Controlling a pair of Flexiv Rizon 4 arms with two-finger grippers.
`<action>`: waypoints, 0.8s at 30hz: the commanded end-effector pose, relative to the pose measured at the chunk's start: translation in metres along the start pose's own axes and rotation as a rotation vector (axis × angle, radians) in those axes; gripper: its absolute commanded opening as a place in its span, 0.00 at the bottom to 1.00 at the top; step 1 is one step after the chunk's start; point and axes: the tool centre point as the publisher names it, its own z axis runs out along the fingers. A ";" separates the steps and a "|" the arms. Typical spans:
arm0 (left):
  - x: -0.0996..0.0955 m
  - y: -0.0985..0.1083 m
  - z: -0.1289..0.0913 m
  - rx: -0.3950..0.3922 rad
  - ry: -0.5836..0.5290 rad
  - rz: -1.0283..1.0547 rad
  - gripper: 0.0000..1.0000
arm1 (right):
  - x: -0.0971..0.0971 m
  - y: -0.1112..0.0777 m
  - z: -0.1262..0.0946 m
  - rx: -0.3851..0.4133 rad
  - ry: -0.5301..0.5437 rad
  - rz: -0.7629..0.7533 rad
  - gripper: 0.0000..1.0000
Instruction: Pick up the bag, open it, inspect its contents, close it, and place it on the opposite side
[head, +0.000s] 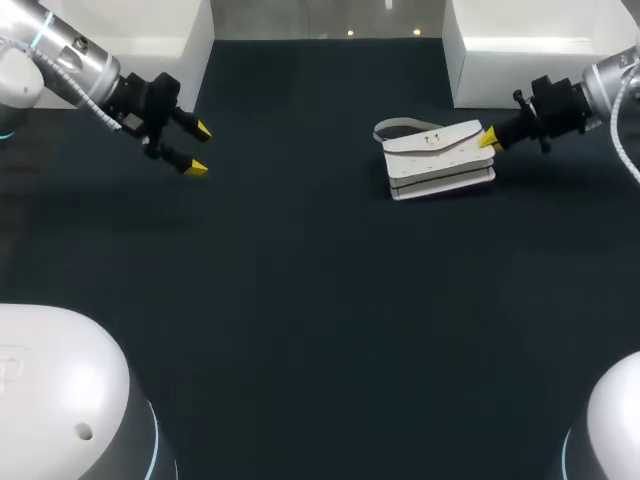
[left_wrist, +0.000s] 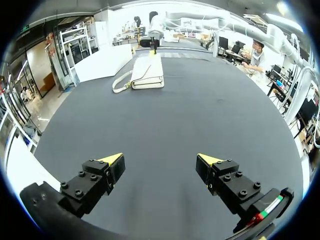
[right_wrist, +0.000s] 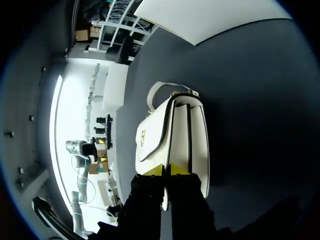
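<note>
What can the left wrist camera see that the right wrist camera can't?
Only the left wrist view shows the left hand close up, open over the table, with the bag far ahead of it. Only the right wrist view shows the bag's clasp, close up. Both show the white bag, its strap, the right hand at the bag's end, and the dark table.

The bag (head: 440, 160) lies far right on the table (head: 300, 300), right gripper (head: 490, 140) at its end, left gripper (head: 200, 149) opposite.
</note>
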 end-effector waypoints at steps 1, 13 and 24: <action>-0.002 0.001 0.001 0.003 0.002 0.001 1.00 | 0.012 -0.018 0.013 -0.300 -0.035 0.007 0.00; -0.002 0.001 0.001 0.003 0.002 0.001 1.00 | 0.019 -0.026 0.024 -0.313 -0.014 0.031 0.00; -0.002 0.001 0.001 0.003 0.002 0.001 1.00 | 0.019 -0.026 0.024 -0.313 -0.014 0.031 0.00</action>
